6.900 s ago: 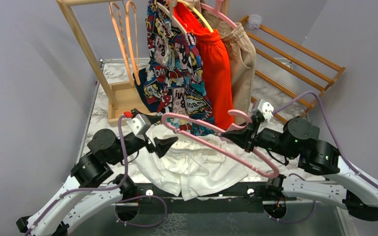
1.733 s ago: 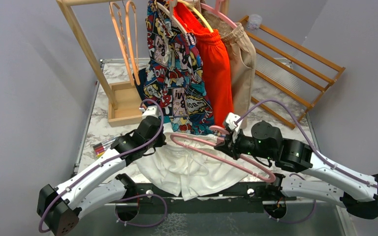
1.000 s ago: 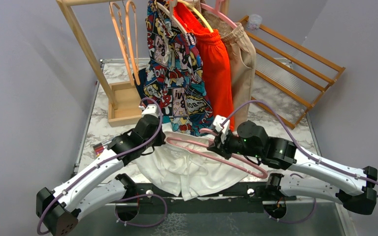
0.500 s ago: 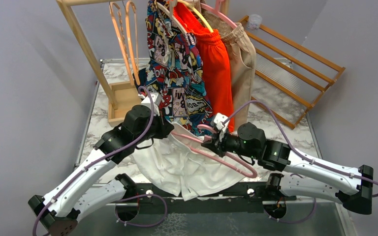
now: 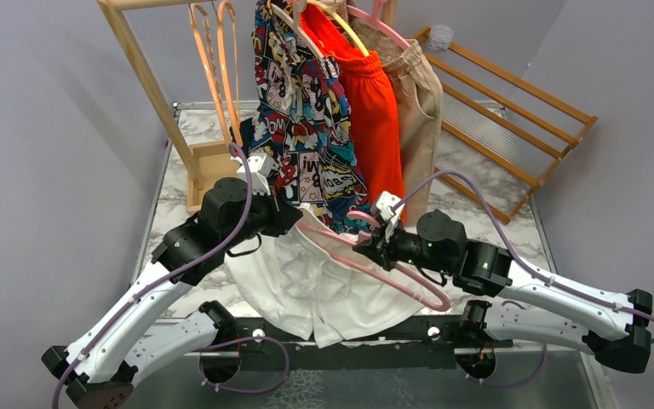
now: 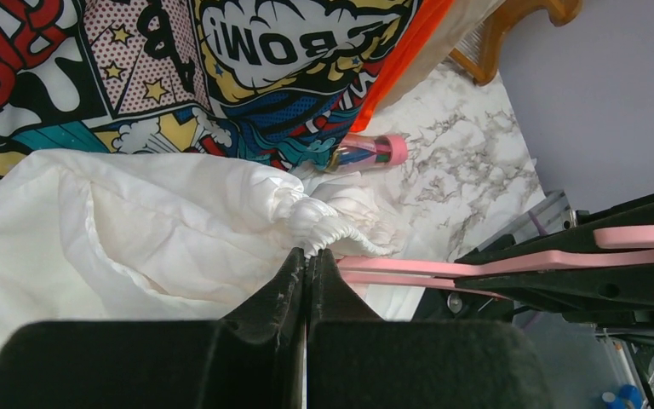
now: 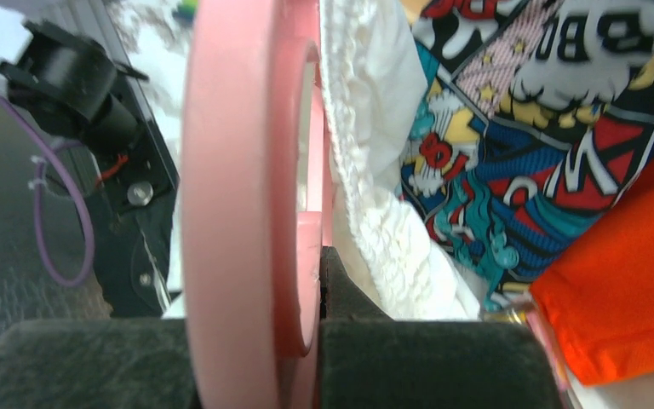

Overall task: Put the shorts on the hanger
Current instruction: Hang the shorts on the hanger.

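The white shorts (image 5: 306, 285) lie on the marble table, and their gathered waistband (image 6: 319, 223) is pulled up at the far side. My left gripper (image 5: 292, 218) is shut on that waistband, its tips (image 6: 308, 254) pinching the elastic edge. The light-pink hanger (image 5: 396, 274) slants above the shorts, with one end up against the raised waistband. My right gripper (image 5: 368, 244) is shut on the hanger close to its hook. In the right wrist view the pink hanger (image 7: 230, 170) fills the jaws, with the white shorts (image 7: 375, 196) just beside it.
Comic-print shorts (image 5: 306, 128), orange-red shorts (image 5: 375, 111) and a beige garment (image 5: 419, 94) hang from the wooden rack (image 5: 140, 72) right behind both grippers. Orange hangers (image 5: 217, 77) hang at its left. A slatted wooden frame (image 5: 511, 111) leans at back right. A small pink-capped tube (image 6: 366, 152) lies on the table.
My left gripper rose and drew back toward the rack, lifting the waistband off the table. My right arm brought the hanger left, up to the raised waistband.
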Tool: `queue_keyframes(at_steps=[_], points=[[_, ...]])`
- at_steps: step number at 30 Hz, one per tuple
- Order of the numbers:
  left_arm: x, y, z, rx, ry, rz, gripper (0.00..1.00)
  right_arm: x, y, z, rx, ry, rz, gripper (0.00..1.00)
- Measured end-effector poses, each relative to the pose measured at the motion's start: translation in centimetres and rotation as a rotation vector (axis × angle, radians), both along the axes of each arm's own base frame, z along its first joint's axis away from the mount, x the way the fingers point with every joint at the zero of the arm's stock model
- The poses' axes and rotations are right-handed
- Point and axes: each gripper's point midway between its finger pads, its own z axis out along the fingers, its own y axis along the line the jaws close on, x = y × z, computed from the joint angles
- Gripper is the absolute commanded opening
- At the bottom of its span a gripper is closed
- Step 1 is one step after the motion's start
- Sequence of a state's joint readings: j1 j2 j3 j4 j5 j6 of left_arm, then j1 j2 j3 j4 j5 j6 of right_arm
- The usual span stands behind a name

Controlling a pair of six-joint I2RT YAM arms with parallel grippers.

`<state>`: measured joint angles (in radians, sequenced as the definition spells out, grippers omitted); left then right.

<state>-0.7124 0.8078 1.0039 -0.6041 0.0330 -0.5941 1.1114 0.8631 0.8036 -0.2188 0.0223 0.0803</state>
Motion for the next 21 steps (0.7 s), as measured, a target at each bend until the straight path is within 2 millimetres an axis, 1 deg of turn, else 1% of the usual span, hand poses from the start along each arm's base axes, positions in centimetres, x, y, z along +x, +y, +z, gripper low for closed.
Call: queue_keyframes(at_steps=[3,4,6,8,10,13,14,16,21], points=[[0.1,0.5,-0.3,0.013,0.005,0.022,0.0,-0.5,-1.0,-1.3,-0.057,0.028,0.001,0.01],[0.1,0.7,-0.4,0.019,0.007,0.033,0.0,-0.8,-1.4,-1.4,-0.065,0.034,0.006,0.01],[0.3,1.2,-0.4,0.027,0.005,0.063,0.0,-1.5,-2.3,-1.0,-0.059,0.034,0.019,0.01],[0.5,1.6,-0.4,0.032,0.0,0.092,0.0,-2.3,-3.4,0.3,-0.031,0.024,0.031,0.01],[0.7,2.0,-0.4,0.036,-0.002,0.115,0.0,-2.8,-4.2,2.0,0.012,0.004,0.038,0.01],[0.9,2.3,-0.5,0.038,0.002,0.139,0.0,-3.2,-4.9,4.5,0.079,-0.028,0.038,0.01],[0.9,2.3,-0.6,0.039,0.004,0.142,0.0,-3.3,-5.0,5.1,0.097,-0.036,0.038,0.01],[1.0,2.4,-0.6,0.038,0.004,0.15,0.0,-3.2,-4.9,5.3,0.102,-0.038,0.038,0.01],[1.0,2.5,-0.6,0.036,0.008,0.158,0.0,-2.4,-3.7,4.1,0.085,-0.019,0.021,0.01]])
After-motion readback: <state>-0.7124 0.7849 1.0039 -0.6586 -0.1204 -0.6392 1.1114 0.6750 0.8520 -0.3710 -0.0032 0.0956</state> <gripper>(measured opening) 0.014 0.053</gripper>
